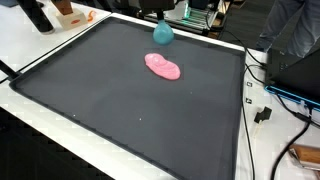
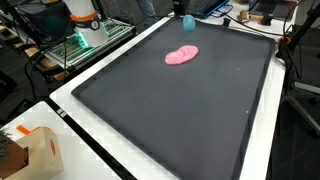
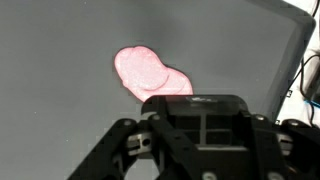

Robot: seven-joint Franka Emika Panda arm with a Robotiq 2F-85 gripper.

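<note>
Closest to the lens in the wrist view, the hand (image 3: 205, 135) filled the bottom of the frame. Its dark body was square on and its side links were splayed wide to either side, and it was part-open with a small teal object between the fingers. The fingertips themselves ran off the lower edge.

Just beyond it lay the pink lump (image 3: 150, 75), a soft, rounded blob flat on the dark mat (image 3: 60, 100). It was clear of the hand, with no contact at all.

In both exterior views the pink lump (image 1: 163, 66) (image 2: 181, 55) sat alone on the mat (image 1: 120, 115) (image 2: 170, 115), past the mat's middle and toward its far end. There was bare mat all around it.

The small teal object (image 1: 163, 33) (image 2: 188, 20) hung in the air from the hand, apart from the pink lump and not touching it.

The mat had a raised dark border and covered most of the white bench (image 1: 35, 50) (image 2: 62, 100).

Off the mat, a cardboard box (image 2: 30, 150) stood on the near corner of the bench in an exterior view. In an exterior view, loose cables (image 1: 265, 105) trailed along the bench beside the mat's edge.
</note>
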